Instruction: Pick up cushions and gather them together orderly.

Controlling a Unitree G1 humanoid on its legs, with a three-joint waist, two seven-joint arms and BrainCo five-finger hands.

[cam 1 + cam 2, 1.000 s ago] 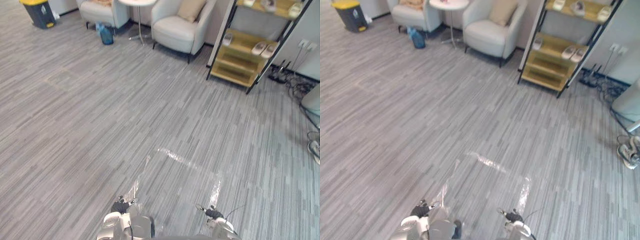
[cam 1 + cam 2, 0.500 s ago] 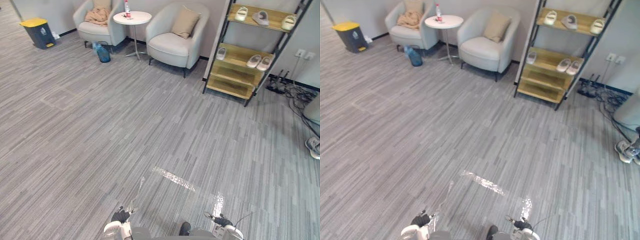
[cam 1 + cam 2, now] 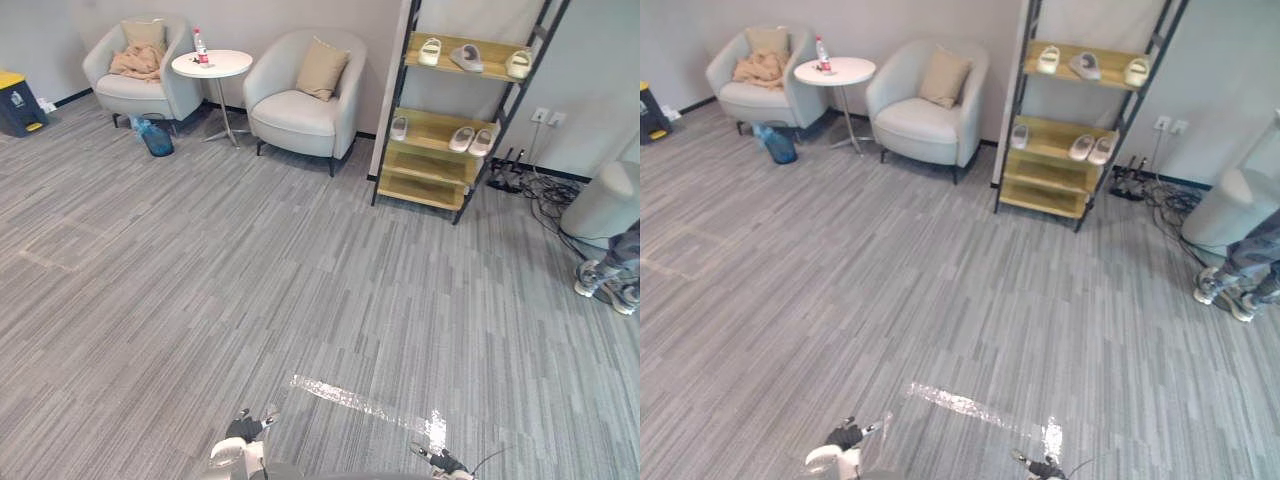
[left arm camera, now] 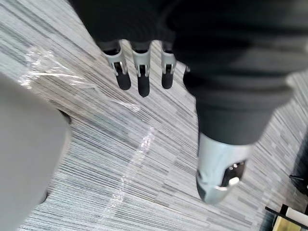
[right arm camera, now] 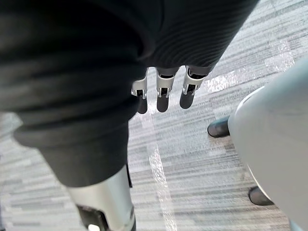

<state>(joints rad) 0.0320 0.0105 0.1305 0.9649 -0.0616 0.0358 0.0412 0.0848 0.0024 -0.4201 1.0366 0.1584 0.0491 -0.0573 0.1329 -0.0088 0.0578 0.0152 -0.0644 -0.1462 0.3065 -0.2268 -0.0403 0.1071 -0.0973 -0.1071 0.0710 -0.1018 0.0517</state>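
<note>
A beige cushion (image 3: 322, 68) leans upright against the back of the right pale armchair (image 3: 296, 110) at the far wall. A second beige cushion (image 3: 143, 32) stands in the left armchair (image 3: 130, 90), with a crumpled tan cloth (image 3: 135, 62) on the seat in front of it. Both chairs are far across the floor from me. My left hand (image 4: 142, 77) hangs low over the grey floor, fingers straight and holding nothing. My right hand (image 5: 162, 94) hangs the same way, empty.
A round white side table (image 3: 211, 64) with a bottle stands between the chairs, a blue bin (image 3: 157, 138) beside it. A wooden shoe shelf (image 3: 440, 130) stands right of the chairs, cables (image 3: 535, 188) beyond it. A person's legs (image 3: 610, 275) show at the right edge. A shiny tape strip (image 3: 360, 400) lies near me.
The whole picture has shifted: the camera has tilted up and turned right, bringing more of the chairs, wall and a person's legs into view. Both hands still hang low.
</note>
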